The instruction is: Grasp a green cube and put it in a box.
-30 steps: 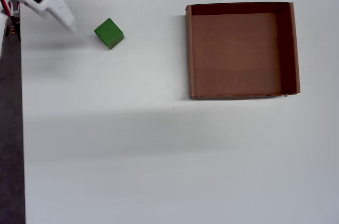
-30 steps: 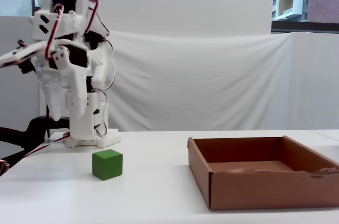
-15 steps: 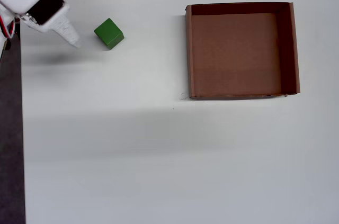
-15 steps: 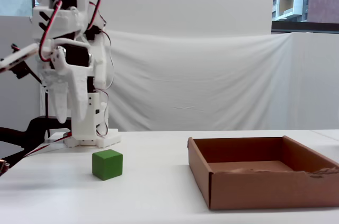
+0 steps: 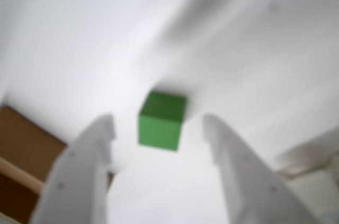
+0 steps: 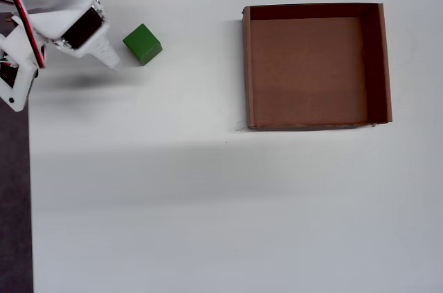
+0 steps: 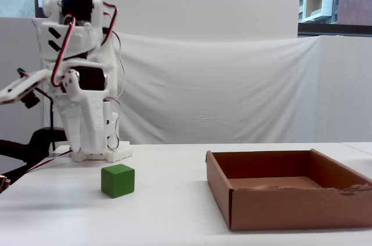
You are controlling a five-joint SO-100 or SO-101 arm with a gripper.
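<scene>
The green cube (image 6: 142, 43) rests on the white table at the upper left of the overhead view, well left of the box (image 6: 246, 64). My gripper (image 5: 159, 123) is open, and in the blurred wrist view the cube (image 5: 161, 121) appears ahead between the two white fingers, touching neither. From above, one white finger (image 6: 105, 55) ends just left of the cube. In the fixed view the cube (image 7: 118, 180) sits in front of the arm, whose finger (image 7: 74, 132) hangs above the table. The brown box (image 7: 290, 205) is empty. A corner of the box (image 5: 21, 150) shows at the lower left of the wrist view.
The arm's white base (image 7: 99, 152) stands at the table's back left behind the cube. The table's left edge drops to a dark floor (image 6: 14, 203). A white cloth backdrop (image 7: 232, 95) hangs behind the table.
The arm has swung down and toward the cube, bringing its finger tip from up-left to just beside it. Cube and box have not moved.
</scene>
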